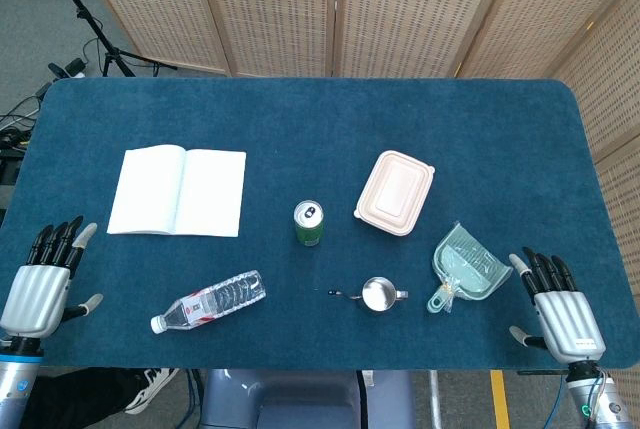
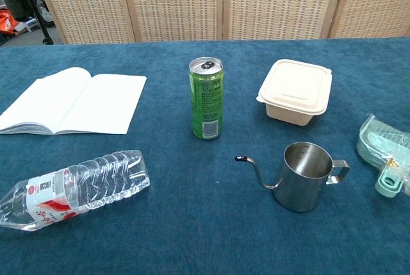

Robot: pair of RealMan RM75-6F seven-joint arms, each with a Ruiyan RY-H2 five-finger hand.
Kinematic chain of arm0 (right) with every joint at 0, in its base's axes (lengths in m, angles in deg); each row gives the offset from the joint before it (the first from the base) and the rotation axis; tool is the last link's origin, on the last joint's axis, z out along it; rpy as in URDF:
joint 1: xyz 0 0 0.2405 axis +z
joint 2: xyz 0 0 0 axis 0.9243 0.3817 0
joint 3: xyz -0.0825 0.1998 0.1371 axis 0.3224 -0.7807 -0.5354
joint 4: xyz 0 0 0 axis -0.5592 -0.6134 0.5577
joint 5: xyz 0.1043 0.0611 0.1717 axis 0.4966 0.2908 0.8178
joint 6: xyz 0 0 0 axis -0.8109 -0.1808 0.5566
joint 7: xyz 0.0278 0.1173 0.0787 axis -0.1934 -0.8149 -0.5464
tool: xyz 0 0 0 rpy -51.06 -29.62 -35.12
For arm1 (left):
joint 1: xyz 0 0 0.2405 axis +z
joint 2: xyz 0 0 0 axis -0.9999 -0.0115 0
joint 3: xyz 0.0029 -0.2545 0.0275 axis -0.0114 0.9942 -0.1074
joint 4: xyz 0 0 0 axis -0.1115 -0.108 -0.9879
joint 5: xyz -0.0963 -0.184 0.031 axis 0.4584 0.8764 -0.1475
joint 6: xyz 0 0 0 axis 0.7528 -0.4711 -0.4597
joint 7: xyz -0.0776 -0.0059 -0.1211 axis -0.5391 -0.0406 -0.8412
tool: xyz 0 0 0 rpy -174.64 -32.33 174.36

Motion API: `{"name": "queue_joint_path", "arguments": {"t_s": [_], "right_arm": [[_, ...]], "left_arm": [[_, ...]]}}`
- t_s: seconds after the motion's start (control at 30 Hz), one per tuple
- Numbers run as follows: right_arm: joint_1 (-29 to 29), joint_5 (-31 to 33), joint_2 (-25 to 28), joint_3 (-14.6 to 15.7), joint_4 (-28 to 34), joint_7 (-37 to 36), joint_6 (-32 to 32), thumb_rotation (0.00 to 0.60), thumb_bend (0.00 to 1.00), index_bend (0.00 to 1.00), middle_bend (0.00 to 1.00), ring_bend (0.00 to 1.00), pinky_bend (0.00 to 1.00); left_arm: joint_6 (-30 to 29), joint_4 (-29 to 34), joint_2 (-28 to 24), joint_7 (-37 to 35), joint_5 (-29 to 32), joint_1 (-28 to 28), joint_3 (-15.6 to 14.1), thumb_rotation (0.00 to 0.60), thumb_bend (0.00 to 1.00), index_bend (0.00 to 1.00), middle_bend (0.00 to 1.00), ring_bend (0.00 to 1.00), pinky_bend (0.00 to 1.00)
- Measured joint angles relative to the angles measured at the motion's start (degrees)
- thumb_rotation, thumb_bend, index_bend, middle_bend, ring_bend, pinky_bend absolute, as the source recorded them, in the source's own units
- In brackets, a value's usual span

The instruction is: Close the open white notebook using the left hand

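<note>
The white notebook [image 1: 178, 192] lies open and flat on the blue table, left of centre; in the chest view the notebook [image 2: 73, 102] sits at the far left with both pages blank. My left hand [image 1: 45, 279] rests at the table's near left corner, fingers apart and holding nothing, a good way nearer than the notebook. My right hand [image 1: 560, 309] rests at the near right corner, fingers spread and empty. Neither hand shows in the chest view.
A clear plastic bottle [image 1: 210, 301] lies on its side between my left hand and the centre. A green can [image 1: 308, 223] stands mid-table. A small steel pitcher [image 1: 379, 294], a beige lidded box [image 1: 395, 192] and a pale green dustpan [image 1: 466, 267] lie to the right.
</note>
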Motion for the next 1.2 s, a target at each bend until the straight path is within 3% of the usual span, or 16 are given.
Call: {"name": "queue_joint_path", "arguments": {"t_s": [0.77,1.2], "right_arm": [[0.36,1.08,-0.32,-0.34,-0.22,0.19,0.83,0.600,0.00,0.00,0.00,0.00,0.00],[0.11,0.22,-0.13,-0.20,0.06,-0.12,-0.03,0.600,0.00,0.00,0.00,0.00,0.00]], "left_arm": [[1.57,-1.67,0.06,-1.17,1.53,-1.19,1.19,0.600,0.00,0.00,0.00,0.00,0.00],[12.37,-10.77,2.05,0.24,7.02,-7.04,3.55,0.600,0.00,0.00,0.00,0.00,0.00]]}}
